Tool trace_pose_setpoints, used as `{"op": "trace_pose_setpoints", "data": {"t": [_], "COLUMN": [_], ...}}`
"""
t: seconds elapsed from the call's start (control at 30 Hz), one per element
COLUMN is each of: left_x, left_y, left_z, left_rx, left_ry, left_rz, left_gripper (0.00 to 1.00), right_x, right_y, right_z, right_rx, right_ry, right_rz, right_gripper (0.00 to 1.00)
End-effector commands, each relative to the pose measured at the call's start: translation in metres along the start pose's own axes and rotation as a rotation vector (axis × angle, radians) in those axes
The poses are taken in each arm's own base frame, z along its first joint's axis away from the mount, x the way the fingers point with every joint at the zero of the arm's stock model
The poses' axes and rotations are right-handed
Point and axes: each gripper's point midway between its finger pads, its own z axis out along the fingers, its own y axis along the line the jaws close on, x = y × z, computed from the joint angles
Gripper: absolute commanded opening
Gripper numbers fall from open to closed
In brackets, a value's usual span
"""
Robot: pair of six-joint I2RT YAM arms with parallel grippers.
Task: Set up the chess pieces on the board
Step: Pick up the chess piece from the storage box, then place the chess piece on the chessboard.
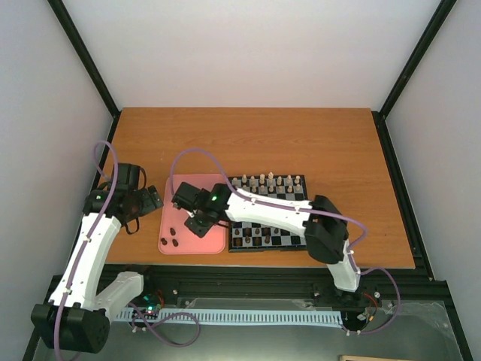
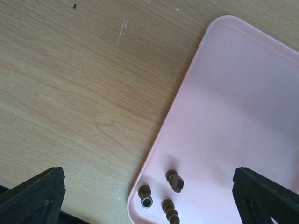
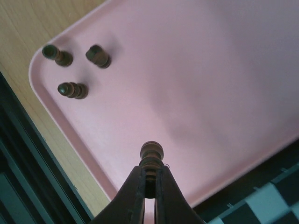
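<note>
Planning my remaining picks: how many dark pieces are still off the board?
4. Three dark pieces lie in the pink tray's near-left corner; a fourth is pinched in the right gripper above the tray. The right arm may hide others.

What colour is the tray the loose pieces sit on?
Plain pink tray; shows best in the right wrist view.

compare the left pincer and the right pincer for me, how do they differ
The left pincer is open and empty, fingers wide apart; the right pincer is shut on a dark chess piece. The left pincer straddles the edge of the pink tray, near three loose pieces; the right pincer sits fully over the tray, nearer the board. Both hover over that tray.
</note>
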Motion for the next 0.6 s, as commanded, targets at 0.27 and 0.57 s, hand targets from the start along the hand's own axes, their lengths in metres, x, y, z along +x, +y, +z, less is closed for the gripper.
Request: {"op": "trace_pose_setpoints", "data": {"t": [0.27,0.57], "left_x": [-0.006,-0.001], "left_y": [-0.008,-0.012], "left_z": [-0.004,0.001], "left_rx": [0.043,0.067], "left_ry": [-0.013,0.002], "left_rz": [0.006,0.004], "left_gripper": [1.00,1.00], "right_x": [0.064,0.153], "right_y": [-0.079,-0.133], "right_z": [-0.092,-0.129], "right_rx": [0.212,0.280], "right_ry": [-0.004,0.047], "right_rz": [0.253,0.525], "right_gripper": [0.03,0.03]}}
